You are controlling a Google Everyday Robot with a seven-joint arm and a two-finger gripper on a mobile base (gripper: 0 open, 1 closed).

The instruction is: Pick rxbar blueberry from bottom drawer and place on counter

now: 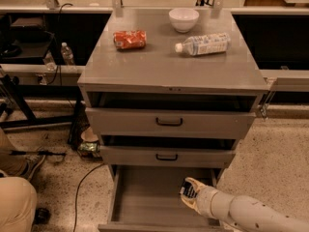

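1. The pale arm enters from the lower right corner and reaches left, low over the pulled-out bottom drawer. Its forearm crosses the drawer's right front corner.
2. The hand sits at the arm's tip, over the right part of the drawer floor. Its cream fingers grasp the rxbar blueberry, a dark wrapper whose pale print cannot be read. Whether the bar touches the floor, I cannot tell.
3. Above it, the middle drawer and the top drawer each carry a black handle and stand slightly ajar.
4. On the counter, a crushed red-orange can lies to the left; its lettering is not legible.
5. To the right lies a clear bottle on its side, white cap pointing left, with a pale label whose writing cannot be made out.
6. Farthest back, near the rear edge, stands a plain white bowl.
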